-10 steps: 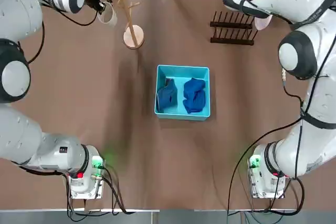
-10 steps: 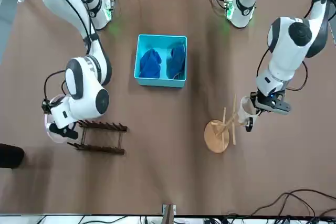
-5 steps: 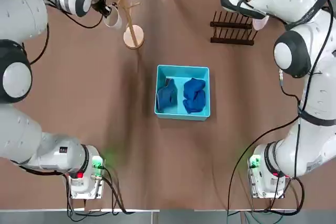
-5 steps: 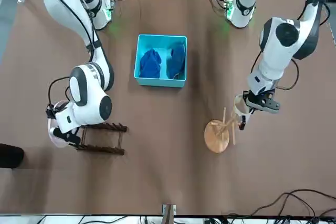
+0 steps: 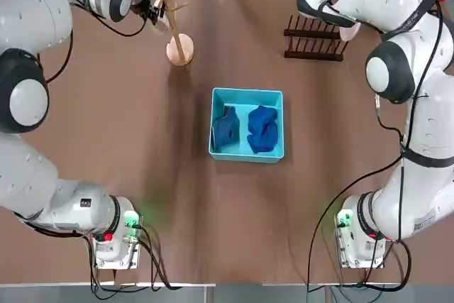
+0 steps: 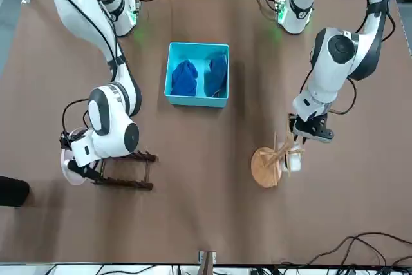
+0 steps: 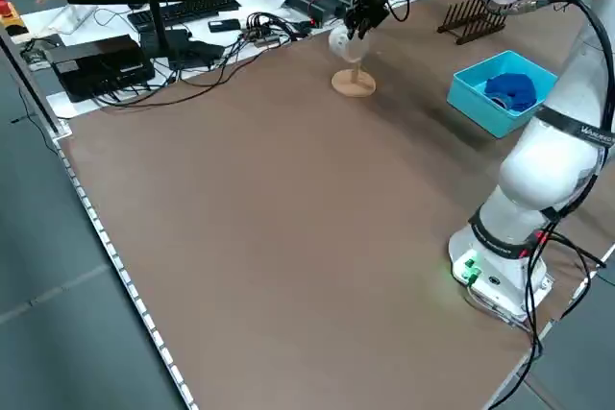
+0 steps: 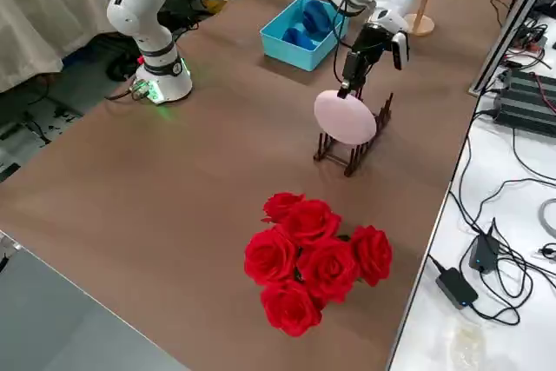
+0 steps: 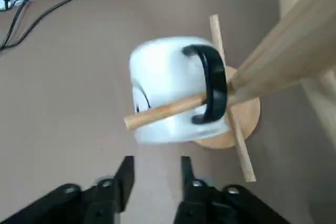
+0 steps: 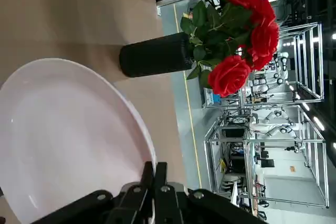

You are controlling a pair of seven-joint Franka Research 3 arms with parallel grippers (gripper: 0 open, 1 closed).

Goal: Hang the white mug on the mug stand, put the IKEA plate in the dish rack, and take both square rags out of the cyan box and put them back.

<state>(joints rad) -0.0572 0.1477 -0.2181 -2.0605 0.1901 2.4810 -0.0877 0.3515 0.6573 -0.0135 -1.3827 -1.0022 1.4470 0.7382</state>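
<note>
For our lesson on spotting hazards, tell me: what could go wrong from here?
The mug hangs by its handle on a peg; if the left gripper, open close by, bumps the stand, the mug might slide off.

The right gripper pinches the plate only at its rim, so it could twist or knock the rack's pegs on the way in.

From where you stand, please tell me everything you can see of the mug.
The mug is white, small and round-walled, with a black handle and a thin dark marking on its side. It hangs on the light wooden mug stand, one peg passing through the handle. It looks ceramic and lies tipped sideways. The left pincer stands open near it, not touching.
</note>
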